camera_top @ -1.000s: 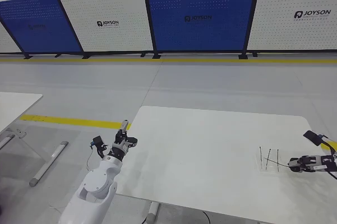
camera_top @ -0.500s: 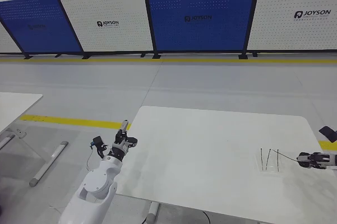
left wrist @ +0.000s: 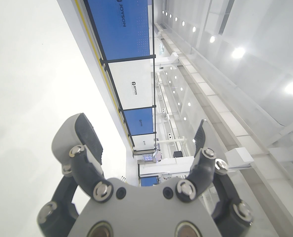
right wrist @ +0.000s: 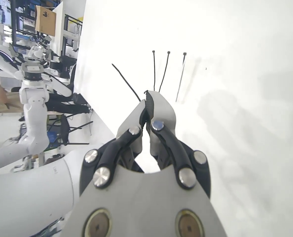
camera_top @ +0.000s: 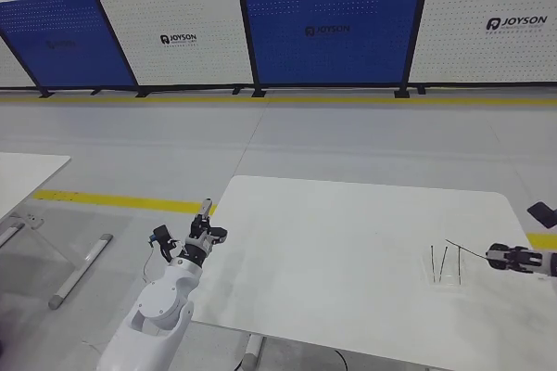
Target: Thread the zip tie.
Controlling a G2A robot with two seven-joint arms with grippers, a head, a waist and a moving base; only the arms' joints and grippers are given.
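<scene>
Holding one thin black plastic zip tie (right wrist: 125, 81) clamped by one end, the right gripper (right wrist: 146, 97) hangs over the white table (right wrist: 210, 25) near its right edge, just beside three spare ties (right wrist: 164, 71). The left gripper (left wrist: 146, 136), fingers apart and empty, sits well apart at the left edge. Pick-up looks done; next, I judge, the free end must be bent round into the tie's own head.

Co. logos printed on blue & white wall panels (camera_top: 332, 42).

Held zip tie (right wrist: 126, 82) end hidden inside right gripper (right wrist: 145, 99); loose ties (camera_top: 445, 263) too small for detail in top view, right arm (camera_top: 549, 263) cut by edge.
</scene>
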